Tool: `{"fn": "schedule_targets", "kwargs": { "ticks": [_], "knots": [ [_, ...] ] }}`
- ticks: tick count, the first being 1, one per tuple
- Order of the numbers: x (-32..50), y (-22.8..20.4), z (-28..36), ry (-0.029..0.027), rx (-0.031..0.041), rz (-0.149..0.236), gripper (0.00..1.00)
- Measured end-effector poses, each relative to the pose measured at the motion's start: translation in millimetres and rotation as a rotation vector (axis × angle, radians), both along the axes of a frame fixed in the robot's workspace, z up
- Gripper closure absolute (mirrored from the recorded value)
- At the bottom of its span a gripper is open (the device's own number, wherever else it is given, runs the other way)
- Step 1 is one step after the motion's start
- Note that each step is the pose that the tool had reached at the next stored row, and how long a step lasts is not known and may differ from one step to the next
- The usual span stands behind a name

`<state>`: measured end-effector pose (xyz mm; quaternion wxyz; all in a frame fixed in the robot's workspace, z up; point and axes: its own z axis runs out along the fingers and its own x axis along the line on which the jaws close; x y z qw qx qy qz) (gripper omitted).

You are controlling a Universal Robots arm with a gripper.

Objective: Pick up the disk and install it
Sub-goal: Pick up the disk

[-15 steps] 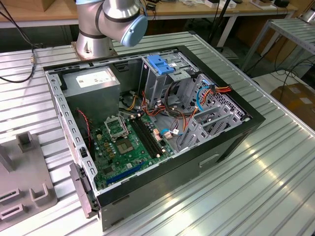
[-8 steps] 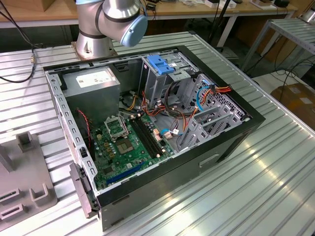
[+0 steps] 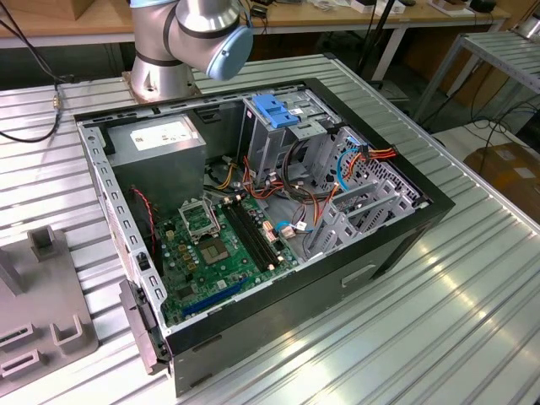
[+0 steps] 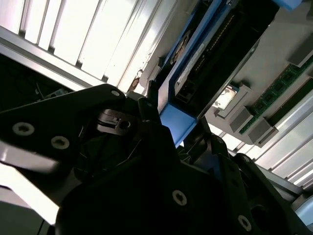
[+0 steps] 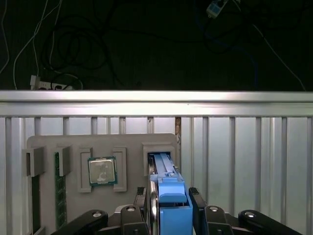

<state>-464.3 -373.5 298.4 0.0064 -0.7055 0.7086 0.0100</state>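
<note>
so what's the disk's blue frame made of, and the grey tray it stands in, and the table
Frame of the disk: likely moulded plastic, matte, uniformly blue, rounded edges. The grey tray: probably plastic, dull with no glint, though the look leaves it open. The table: ribbed metal, likely aluminium, throwing bright reflections.

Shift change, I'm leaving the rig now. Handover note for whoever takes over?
Gripper: fingers look closed on the disk, one on each side of its blue frame.
Disk: on edge, far end in a slot of the grey parts tray, next to a processor chip.
Done: grasp made.
Left: disk not yet out of the tray, not yet in the open computer case.
</note>
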Motion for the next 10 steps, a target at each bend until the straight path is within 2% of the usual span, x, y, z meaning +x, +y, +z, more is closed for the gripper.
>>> {"fn": "schedule_targets", "kwargs": {
  "ticks": [2,3,10],
  "knots": [
    [0.0,0.0,0.0,0.0,-0.0001,0.0,0.55],
    [0.0,0.0,0.0,0.0001,-0.0001,0.0,0.62],
    [0.0,0.0,-0.2,0.0,-0.0001,0.0,0.63]
  ]
}}
